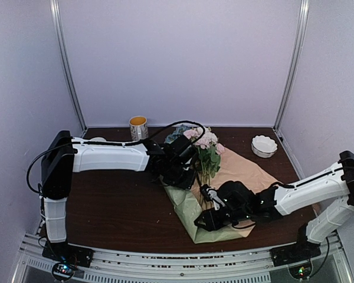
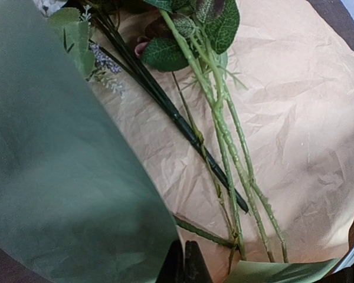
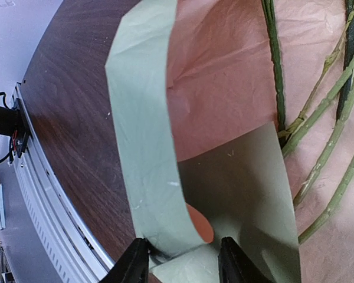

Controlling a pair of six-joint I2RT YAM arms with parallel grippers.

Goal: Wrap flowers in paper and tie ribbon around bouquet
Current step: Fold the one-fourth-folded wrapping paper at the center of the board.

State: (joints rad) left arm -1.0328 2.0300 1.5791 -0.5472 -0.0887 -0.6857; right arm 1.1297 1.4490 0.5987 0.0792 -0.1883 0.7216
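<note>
Top external hid most stems of the flowers (image 1: 205, 141) (only pink blooms showed clearly) on the paper (image 1: 242, 168). The left gripper (image 2: 184, 266) was pressed together, pinching the paper's raised green flap. The right gripper (image 3: 183, 259) stood spread around a curled edge. A mug (image 1: 138, 127) and a white dish (image 1: 264, 145) sat behind.

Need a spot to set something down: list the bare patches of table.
Biggest bare patch: front left of the table, bordered by the left arm, the paper and the near edge. A smaller one at the back, between flowers and bowl. Crowded: the middle, where both arms meet over the paper; the mug takes the back left.
</note>
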